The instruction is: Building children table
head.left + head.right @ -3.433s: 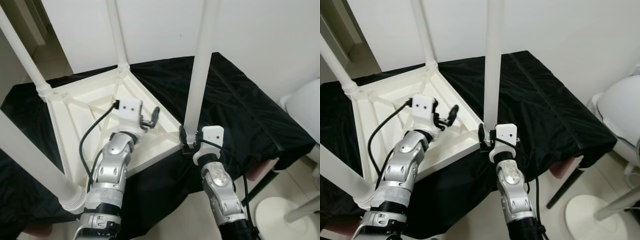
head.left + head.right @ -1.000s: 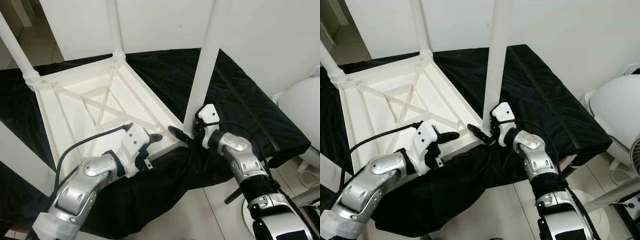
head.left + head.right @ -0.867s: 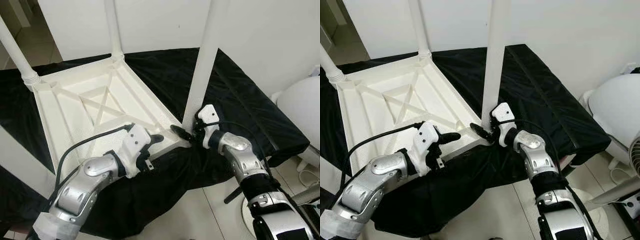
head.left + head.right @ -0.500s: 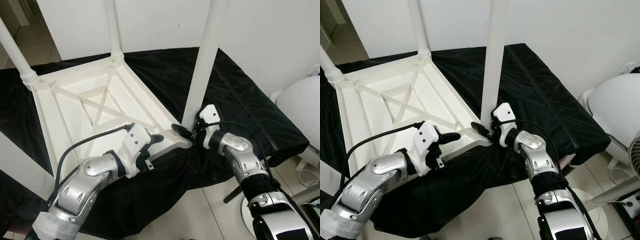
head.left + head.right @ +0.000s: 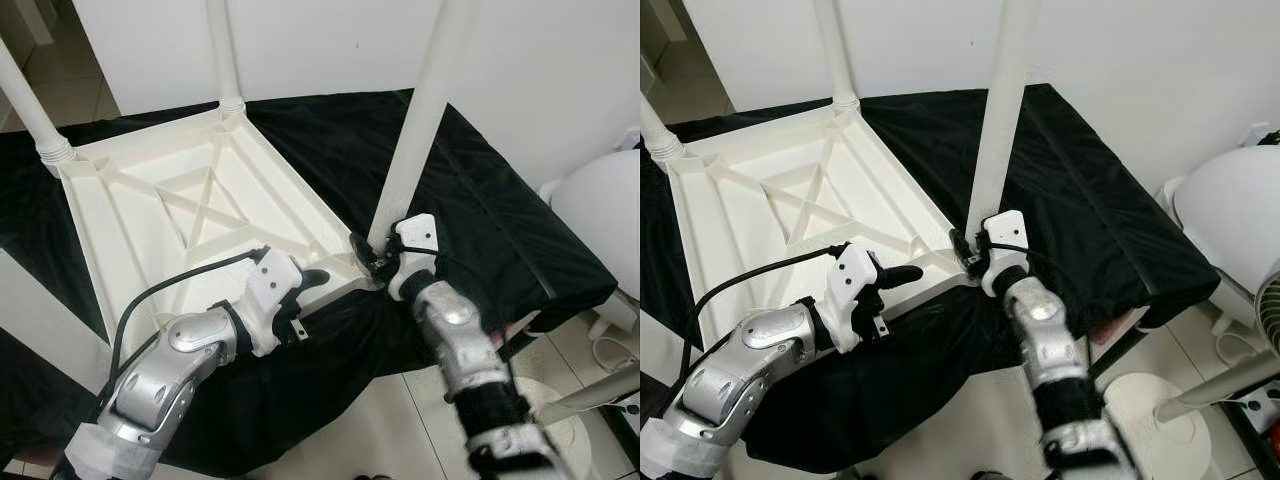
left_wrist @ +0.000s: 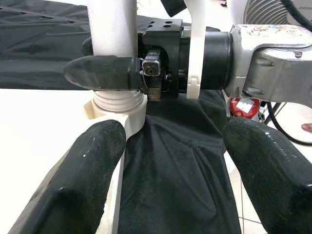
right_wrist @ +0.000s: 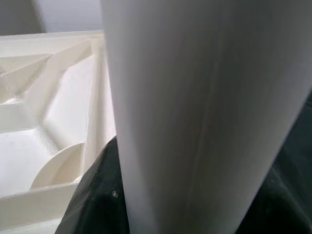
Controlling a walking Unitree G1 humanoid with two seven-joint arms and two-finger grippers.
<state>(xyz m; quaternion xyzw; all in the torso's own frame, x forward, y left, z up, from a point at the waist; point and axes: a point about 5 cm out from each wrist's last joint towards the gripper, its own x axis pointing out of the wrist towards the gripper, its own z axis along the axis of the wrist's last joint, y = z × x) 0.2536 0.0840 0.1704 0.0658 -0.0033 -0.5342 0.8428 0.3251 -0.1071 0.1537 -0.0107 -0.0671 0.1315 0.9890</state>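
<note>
Your table (image 5: 170, 215): white plastic, lying upside down on a black cloth (image 5: 470, 200), legs pointing up. Near leg (image 5: 415, 130): upright in the corner socket closest to you, tilted slightly. Your right gripper (image 5: 368, 252): clamped around the base of that leg, one finger (image 6: 105, 73) pressed across it just above the threaded collar. Your left gripper (image 5: 305, 285): fingers spread, holding nothing, resting at the table's near edge just beside that corner. Two far legs (image 5: 222, 50) stand in the rear corners. White fan (image 5: 1230, 215) on your right.
</note>
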